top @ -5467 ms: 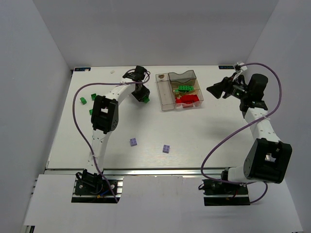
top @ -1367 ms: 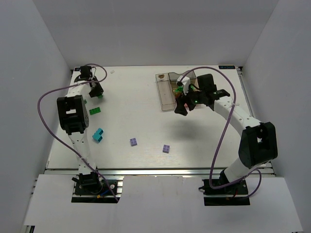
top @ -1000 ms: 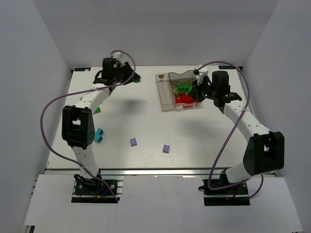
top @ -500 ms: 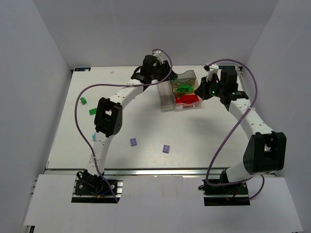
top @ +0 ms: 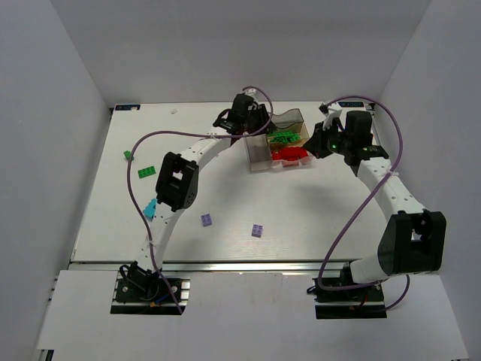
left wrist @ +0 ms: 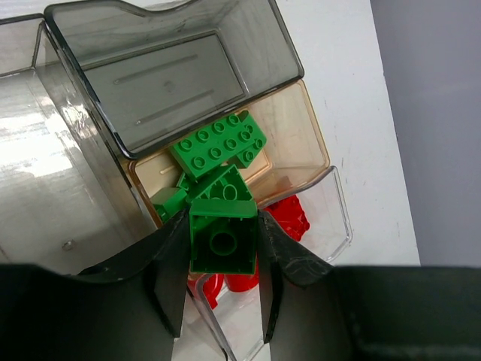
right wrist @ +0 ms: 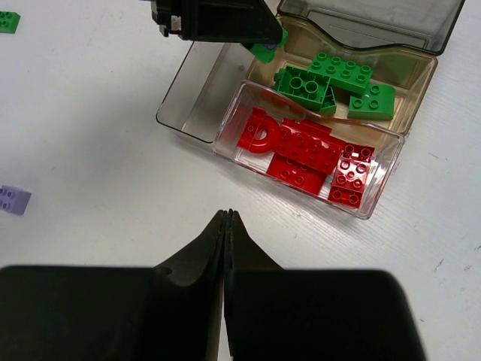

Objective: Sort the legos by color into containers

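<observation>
My left gripper (left wrist: pixel 223 252) is shut on a green lego (left wrist: pixel 223 239) and hangs above the containers (left wrist: pixel 293 68), over the edge between the green and red compartments. From above it shows at the block's far left corner (top: pixel 254 124). Green legos (top: pixel 284 138) lie in the tan compartment and red legos (top: pixel 291 155) in the clear one; the long narrow compartment (top: pixel 255 150) holds none that I can see. My right gripper (right wrist: pixel 227 214) is shut on nothing, above bare table just right of the block (top: pixel 319 144). It looks down on the green legos (right wrist: pixel 338 79) and red legos (right wrist: pixel 308 154).
Loose on the table are two lilac legos (top: pixel 206 219) (top: pixel 257 230), a teal one (top: pixel 150 208) beside the left arm, and green ones (top: pixel 146 171) (top: pixel 128 156) at the far left. A lilac lego (right wrist: pixel 13 199) sits at the right wrist view's left edge.
My left arm has swung from the far left of the table over to the containers, carrying the green lego. My right gripper has closed and drawn back to the right.
</observation>
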You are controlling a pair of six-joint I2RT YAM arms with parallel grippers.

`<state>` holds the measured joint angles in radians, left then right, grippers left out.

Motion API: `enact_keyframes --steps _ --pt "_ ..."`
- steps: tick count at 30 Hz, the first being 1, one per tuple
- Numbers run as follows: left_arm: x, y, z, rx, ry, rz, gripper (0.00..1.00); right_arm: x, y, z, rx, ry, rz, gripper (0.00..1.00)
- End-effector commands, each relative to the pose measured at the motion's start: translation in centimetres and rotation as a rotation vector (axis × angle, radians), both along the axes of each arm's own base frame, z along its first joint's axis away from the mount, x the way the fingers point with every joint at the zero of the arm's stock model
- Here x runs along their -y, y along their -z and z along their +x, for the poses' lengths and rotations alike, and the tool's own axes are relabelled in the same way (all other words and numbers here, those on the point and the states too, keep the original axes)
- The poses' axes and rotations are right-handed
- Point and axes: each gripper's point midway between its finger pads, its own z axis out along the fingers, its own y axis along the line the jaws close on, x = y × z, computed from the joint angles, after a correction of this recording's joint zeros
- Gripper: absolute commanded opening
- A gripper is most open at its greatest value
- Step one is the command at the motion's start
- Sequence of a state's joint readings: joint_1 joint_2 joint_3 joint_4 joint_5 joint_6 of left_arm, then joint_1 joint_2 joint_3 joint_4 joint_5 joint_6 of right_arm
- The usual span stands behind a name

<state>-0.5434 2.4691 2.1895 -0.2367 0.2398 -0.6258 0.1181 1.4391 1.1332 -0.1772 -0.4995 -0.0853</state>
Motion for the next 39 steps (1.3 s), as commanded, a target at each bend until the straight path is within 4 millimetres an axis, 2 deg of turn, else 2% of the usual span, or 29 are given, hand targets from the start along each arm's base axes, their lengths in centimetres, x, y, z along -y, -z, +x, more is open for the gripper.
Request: enact_keyframes --steps 1,4,7,9,11,14,15,16,17,18,19,20,21,22,23,24,25,26,27,28,29,30,31,33,34,35,38,39 --pt "0.2 -2.2 0.7 0.044 -0.026 -0.004 0.46 -0.2 -1.0 -0.3 0.026 -0.024 0.016 0.0" --pt "0.3 -1.5 0.8 0.032 -0.029 0.001 0.56 -0.3 -0.9 -0.6 0.027 -0.037 0.012 0.01" --pt "0.4 -1.3 0.9 0.025 -0.033 -0.008 0.63 -0.4 -0.9 -0.9 0.036 -0.059 0.009 0.07" --pt "0.7 -2.4 1.2 0.043 -0.035 -0.032 0.67 -0.5 -0.8 -1.2 0.044 -0.085 0.007 0.1" --pt "0.9 -3.9 1.3 0.068 -0.033 -0.059 0.67 -0.9 -0.9 -1.7 0.048 -0.12 0.011 0.13" --pt "0.8 -7.9 1.6 0.135 -0.047 -0.1 0.66 -1.5 -0.9 -2.5 0.066 -0.197 0.008 0.22" --pt "0.4 -10.3 1.3 0.169 -0.056 -0.112 0.64 -2.3 -1.1 -3.3 0.073 -0.26 0.026 0.27" --pt "-1.2 -11.2 1.8 0.175 -0.083 -0.109 0.53 -2.4 -1.3 -3.6 0.115 -0.316 0.005 0.31" --pt "-1.6 -12.2 1.3 0.178 -0.092 -0.107 0.43 -3.1 -1.6 -4.5 0.13 -0.388 0.028 0.35" --pt "-3.6 -13.6 0.8 0.182 -0.133 -0.096 0.31 -3.6 -1.3 -5.3 0.128 -0.437 0.033 0.49" --pt "-5.3 -14.0 0.4 0.17 -0.17 -0.073 0.09 -3.8 -1.1 -5.7 0.17 -0.494 0.018 0.58" --pt "-7.7 -14.4 0.5 0.169 -0.219 -0.048 0.02 -4.5 -1.4 -6.7 0.19 -0.568 0.053 0.74" --pt "-9.8 -14.6 0.3 0.166 -0.279 -0.022 0.0 -4.9 -1.3 -7.2 0.189 -0.6 0.069 0.8" --pt "-12.4 -14.5 -1.9 0.137 -0.309 0.007 0.0 -5.4 -1.0 -7.5 0.198 -0.631 0.078 0.82" --pt "-15.4 -14.1 -2.3 0.114 -0.356 0.024 0.0 -5.8 -1.3 -7.8 0.201 -0.656 0.1 0.87" --pt "-17.9 -13.6 -2.9 0.09 -0.418 0.048 0.0 -6.1 -0.8 -7.7 0.178 -0.666 0.111 0.89" --pt "-20.8 -12.2 -5.4 0.035 -0.469 0.096 0.0 -6.9 -1.1 -7.7 0.169 -0.684 0.111 0.89" --pt "-24.1 -11.3 -6.0 -0.004 -0.547 0.117 0.23 -7.1 -0.4 -7.4 0.146 -0.685 0.109 0.89" --pt "-26.3 -10.5 -7.2 -0.038 -0.595 0.143 0.36 -7.4 -0.3 -7.3 0.138 -0.688 0.103 0.89" --pt "-28.8 -8.8 -8.8 -0.094 -0.659 0.203 0.47 -7.9 -0.2 -7.1 0.144 -0.697 0.094 0.89" --pt "-30.9 -7.6 -10.9 -0.142 -0.723 0.223 0.69 -8.3 0.2 -6.7 0.132 -0.679 0.073 0.89" --pt "-33.6 -6.7 -11.8 -0.179 -0.791 0.247 0.75 -8.8 0.4 -6.4 0.133 -0.673 0.058 0.89" --pt "-35.1 -5.6 -13.0 -0.22 -0.823 0.278 0.77 -9.2 0.5 -6.1 0.131 -0.663 0.048 0.89" --pt "-37.9 -4.1 -14.5 -0.275 -0.881 0.304 0.82 -9.9 0.9 -5.3 0.086 -0.626 0.032 0.78" --pt "-38.7 -3.3 -15.1 -0.308 -0.894 0.316 0.82 -9.9 0.9 -4.8 0.074 -0.61 0.027 0.73" --pt "-39.3 -2.1 -15.4 -0.346 -0.908 0.328 0.83 -10.2 1.6 -4.8 0.035 -0.605 0.027 0.57" --pt "-41.4 -0.3 -16.2 -0.449 -0.987 0.293 0.84 -10.5 1.5 -4.5 0.014 -0.603 0.032 0.29" --pt "-41.9 0.5 -16.2 -0.483 -1.012 0.281 0.84 -10.6 1.6 -4.6 0.013 -0.606 0.029 0.28"
